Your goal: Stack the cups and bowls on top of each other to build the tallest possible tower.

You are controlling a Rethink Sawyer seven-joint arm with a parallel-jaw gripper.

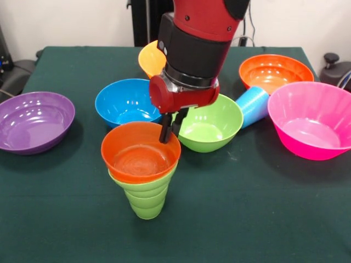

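Note:
A small orange bowl point(140, 156) sits in the mouth of the upright lime green cup point(147, 201) at the front middle of the table. My gripper point(170, 131) comes down from above, and its two dark fingers point(165, 127) stand close together over the far rim of this orange bowl, closed on it. The light blue cup point(254, 104) lies on its side between the green bowl point(214, 125) and the pink bowl point(313, 118). A blue bowl point(125, 101) stands just behind the stack.
A purple bowl point(34, 120) stands at the left. A larger orange bowl point(274, 71) is at the back right. A yellow-orange bowl point(150, 58) is tilted behind the arm. All stand on the dark green table point(247, 219).

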